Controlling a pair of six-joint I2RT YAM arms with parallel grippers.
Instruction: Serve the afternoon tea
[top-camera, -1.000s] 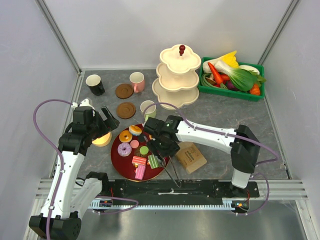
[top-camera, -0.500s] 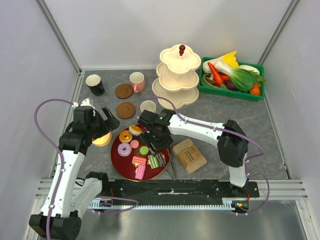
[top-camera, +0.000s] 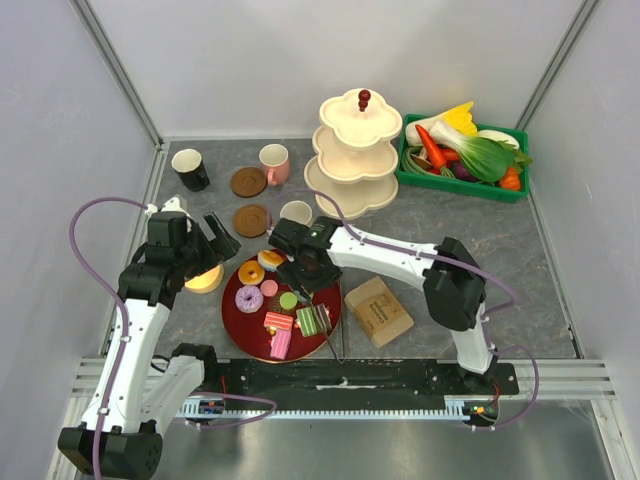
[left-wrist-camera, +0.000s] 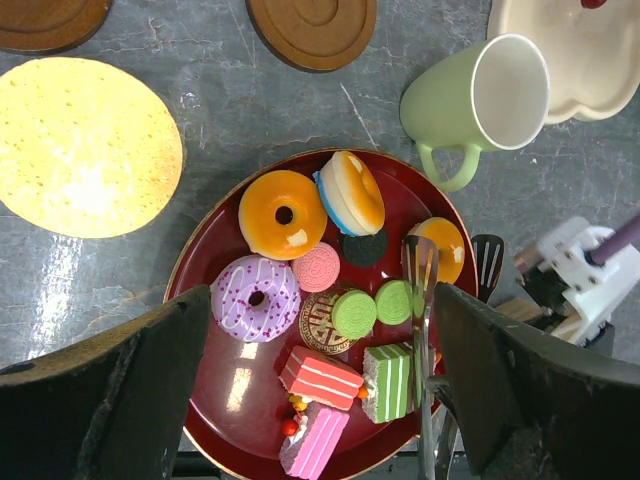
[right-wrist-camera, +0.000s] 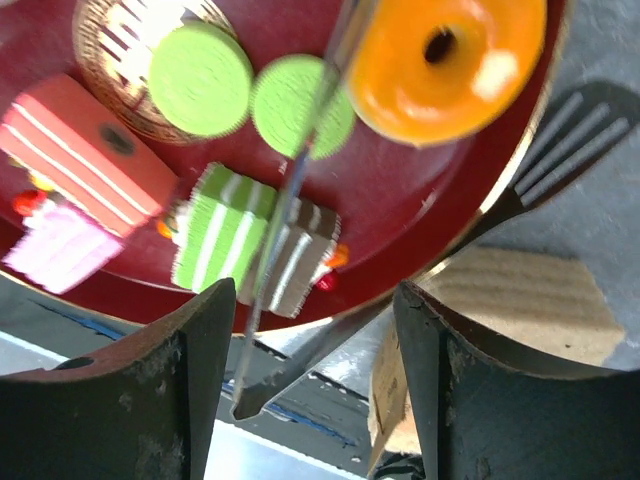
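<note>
The grey stone worktop (top-camera: 420, 235) carries a cream three-tier stand (top-camera: 358, 150) at the back, with a green crate (top-camera: 462, 188) of toy vegetables to its right. Near the front lies a round red plate (top-camera: 248, 330) bearing all the pastries. The right gripper (right-wrist-camera: 315, 300) hangs over the plate's right half, its jaws spread around a pair of metal tongs (left-wrist-camera: 420, 290) and gripping them. The tong tips lie either side of an orange donut (left-wrist-camera: 445, 245) at the plate's rim. The left gripper (left-wrist-camera: 322, 300) hovers left of the plate above a yellow disc (left-wrist-camera: 85, 145), jaws wide apart and empty. A tan block (top-camera: 378, 312) sits just right of the plate. The pale-green mug (left-wrist-camera: 480, 95) stands just behind the plate. The pink mug (top-camera: 274, 162) and black mug (top-camera: 190, 168) stand farther back, with two brown coasters (top-camera: 249, 181) near them. Also on the plate are a second orange donut (left-wrist-camera: 282, 213), a purple donut (left-wrist-camera: 255, 298), green macarons (left-wrist-camera: 353, 312), a red cake slice (left-wrist-camera: 320, 378), a green cake slice (left-wrist-camera: 388, 382) and a pink cake slice (left-wrist-camera: 315, 445).
</note>
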